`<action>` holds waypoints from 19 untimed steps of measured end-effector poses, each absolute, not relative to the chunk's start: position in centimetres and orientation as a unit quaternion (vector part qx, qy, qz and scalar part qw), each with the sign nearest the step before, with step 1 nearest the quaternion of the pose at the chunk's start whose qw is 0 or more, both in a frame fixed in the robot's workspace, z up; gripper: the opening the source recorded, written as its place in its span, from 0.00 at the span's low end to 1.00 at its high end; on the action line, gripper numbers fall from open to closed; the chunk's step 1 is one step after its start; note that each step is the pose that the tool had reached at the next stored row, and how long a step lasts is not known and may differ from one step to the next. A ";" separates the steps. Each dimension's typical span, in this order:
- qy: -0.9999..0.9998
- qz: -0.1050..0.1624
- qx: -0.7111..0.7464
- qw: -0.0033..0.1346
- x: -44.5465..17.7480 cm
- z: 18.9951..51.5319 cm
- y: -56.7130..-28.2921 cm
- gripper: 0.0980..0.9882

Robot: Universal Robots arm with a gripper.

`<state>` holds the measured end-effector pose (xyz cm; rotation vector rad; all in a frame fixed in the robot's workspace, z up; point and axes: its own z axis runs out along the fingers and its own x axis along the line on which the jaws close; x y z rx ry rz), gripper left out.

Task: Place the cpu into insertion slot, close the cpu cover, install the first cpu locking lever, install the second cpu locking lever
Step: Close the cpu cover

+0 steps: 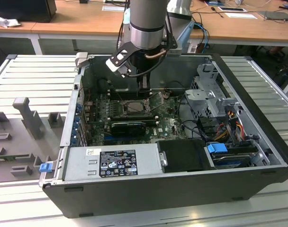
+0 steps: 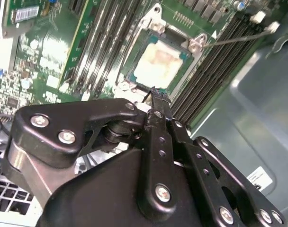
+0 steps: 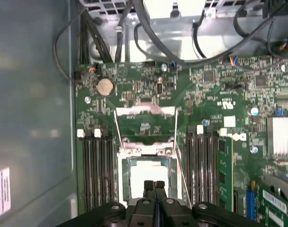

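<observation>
Inside the open computer case, the pincer is reaching down over the motherboard. Its fingers are pressing tightly together and gripping nothing. Its tip is hanging close by the edge of the insertion slot, where the cpu is sitting pale face up. The cpu cover is standing swung open, and a thin locking lever is sticking out free. In the exterior view, the slot is lying at 6 o'clock from the pincer and 12 o'clock from the power supply.
</observation>
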<state>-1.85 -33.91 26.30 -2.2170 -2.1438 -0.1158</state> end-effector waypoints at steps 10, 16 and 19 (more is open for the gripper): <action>-0.711 -0.037 -0.702 0.028 1.8 26.0 -33.8 0.01; -0.712 -0.036 -0.700 0.028 3.7 25.9 -33.6 0.01; -0.713 -0.036 -0.699 0.028 4.4 25.8 -33.6 0.01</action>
